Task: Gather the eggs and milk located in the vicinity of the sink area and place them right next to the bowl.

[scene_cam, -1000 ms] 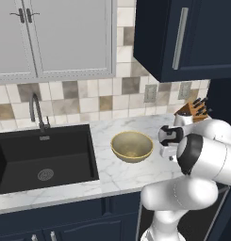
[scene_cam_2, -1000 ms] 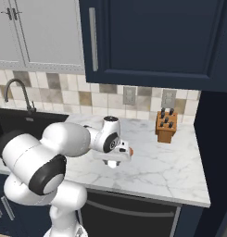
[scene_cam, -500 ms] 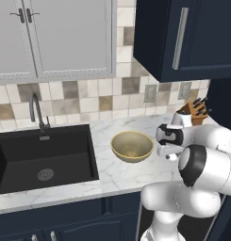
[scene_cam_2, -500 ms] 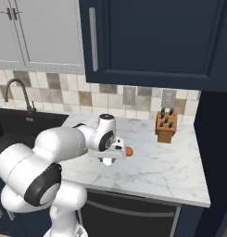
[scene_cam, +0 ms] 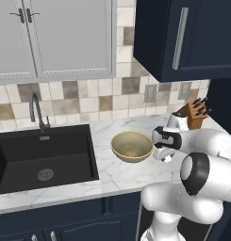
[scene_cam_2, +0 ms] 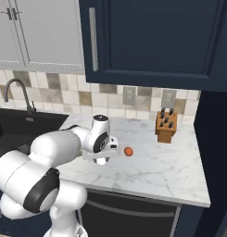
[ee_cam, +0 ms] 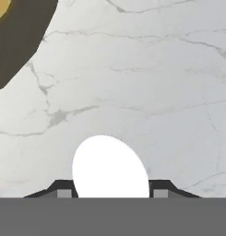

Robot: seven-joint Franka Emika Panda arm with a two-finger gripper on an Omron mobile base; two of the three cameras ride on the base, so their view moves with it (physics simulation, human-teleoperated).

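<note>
Hand closed on the egg, white oval pinched between the two fingertips, pointing down over the marble tabletop. Egg sits in the hand just beside the yellowish bowl, on its right. Bowl rests right of the black sink. Knife block near the backsplash, well apart.

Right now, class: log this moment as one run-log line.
pincer: shut on egg | position: above marble counter, beside bowl | egg not yet set down
</note>
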